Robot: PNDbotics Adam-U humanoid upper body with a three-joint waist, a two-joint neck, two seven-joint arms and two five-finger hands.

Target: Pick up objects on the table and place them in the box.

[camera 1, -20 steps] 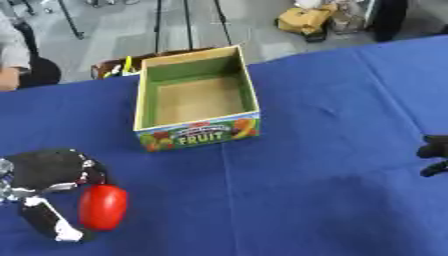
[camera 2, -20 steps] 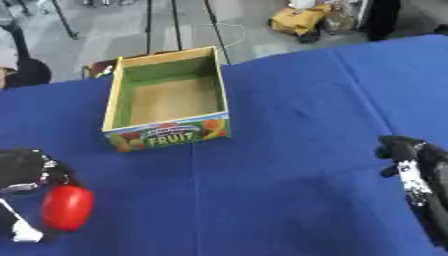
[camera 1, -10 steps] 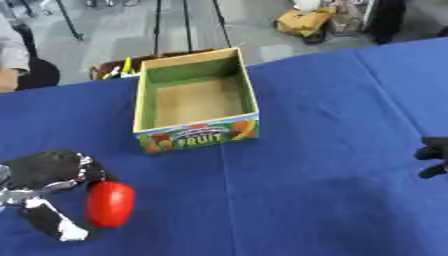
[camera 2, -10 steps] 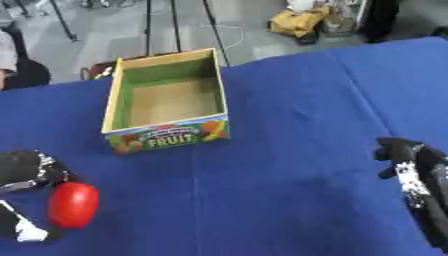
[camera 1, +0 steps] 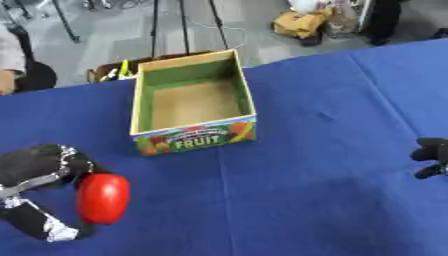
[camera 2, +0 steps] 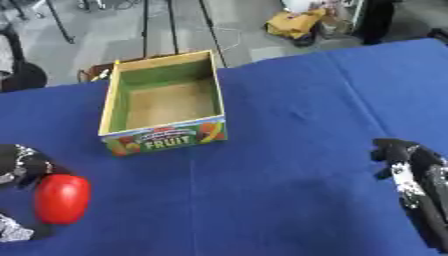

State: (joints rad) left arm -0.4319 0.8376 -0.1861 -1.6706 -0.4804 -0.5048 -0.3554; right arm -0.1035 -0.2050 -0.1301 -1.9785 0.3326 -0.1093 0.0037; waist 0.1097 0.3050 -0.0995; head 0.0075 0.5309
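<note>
Table (camera 1: 332,150): matt blue cloth, faintly creased. Box (camera 1: 194,101): cardboard, printed glossy front, matt green inside. Red object (camera 1: 102,197): smooth, glossy, plastic-looking.

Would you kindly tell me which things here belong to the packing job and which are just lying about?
Belonging to the job:
- red object, held in the left hand
- FRUIT box, open and empty
- right hand, idle at the right edge

Just lying about:
- yellow bag on the floor
- stand legs
- blue tablecloth
</note>
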